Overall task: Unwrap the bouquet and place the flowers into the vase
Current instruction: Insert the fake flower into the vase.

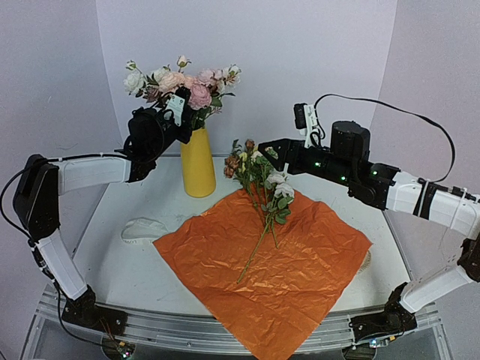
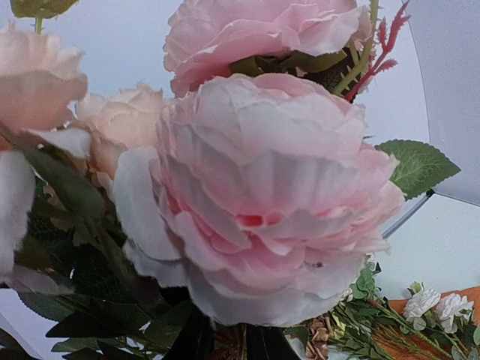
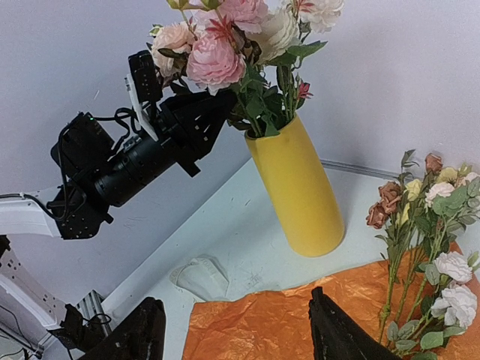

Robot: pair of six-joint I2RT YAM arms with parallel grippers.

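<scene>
Lying on the spread-out paper, the flowers have their blooms toward 12 o'clock, past the sheet's far corner. Their thin stems run down toward 7 o'clock and end near the sheet's middle. The paper is orange, crinkled and flat on the table, and its 6 o'clock corner reaches past the table's front edge. At 9 o'clock from the paper, just off its left corner, a cream ribbon lies in a heap.

The vase stands upright at 11 o'clock from the paper, near the blooms but apart from them. White and pink roses fill its mouth.

The left claw is up at the roses, coming in from 9 o'clock just above the vase's rim. In the right wrist view its dark fingers reach in among the leaves. One pink rose fills its own camera, so I cannot tell whether the fingers are clamped on a stem or only close to one.

The right claw hovers at 2 o'clock from the blooms, above the paper's far corner. Its fingers stand well apart with nothing between them, and the flowers lie just to the right of the right-hand one.
</scene>
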